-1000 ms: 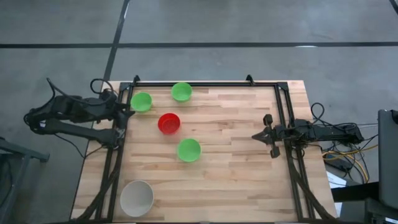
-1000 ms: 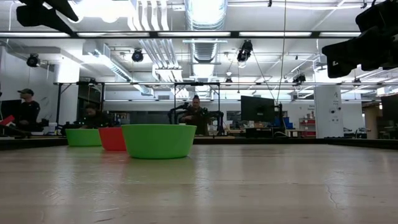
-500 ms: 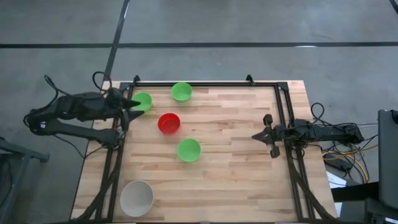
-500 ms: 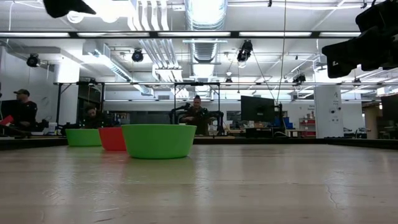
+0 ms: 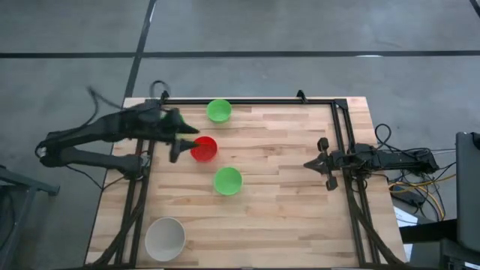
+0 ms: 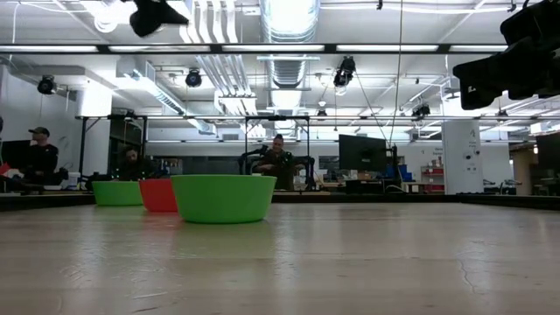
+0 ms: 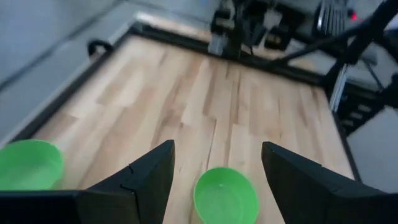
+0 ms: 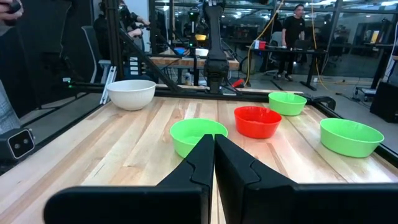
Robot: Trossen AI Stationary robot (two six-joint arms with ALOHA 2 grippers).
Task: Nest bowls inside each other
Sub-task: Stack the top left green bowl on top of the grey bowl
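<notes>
Four bowls show on the wooden table in the high view: a green bowl [image 5: 218, 110] at the far edge, a red bowl [image 5: 205, 148], a green bowl [image 5: 227, 180] mid-table and a whitish bowl [image 5: 165, 238] at the near left. My left arm covers another green bowl [image 8: 287, 102]. My left gripper [image 5: 184, 144] hovers open, above and just left of the red bowl. Its fingers [image 7: 152, 177] frame the mid-table green bowl [image 7: 226, 196] farther off. My right gripper [image 5: 309, 163] waits shut at the right edge.
A black frame [image 5: 247, 100] runs along the table's far, left and right edges. Bare wood [image 5: 285, 217] stretches across the table's middle and near right. Beyond the table, people sit at desks in the room [image 6: 278, 162].
My left gripper has swung from the far left corner toward the table's right, passing over the left green bowl and ending beside the red bowl, rolling as it went. It has stayed open. No bowl has moved.
</notes>
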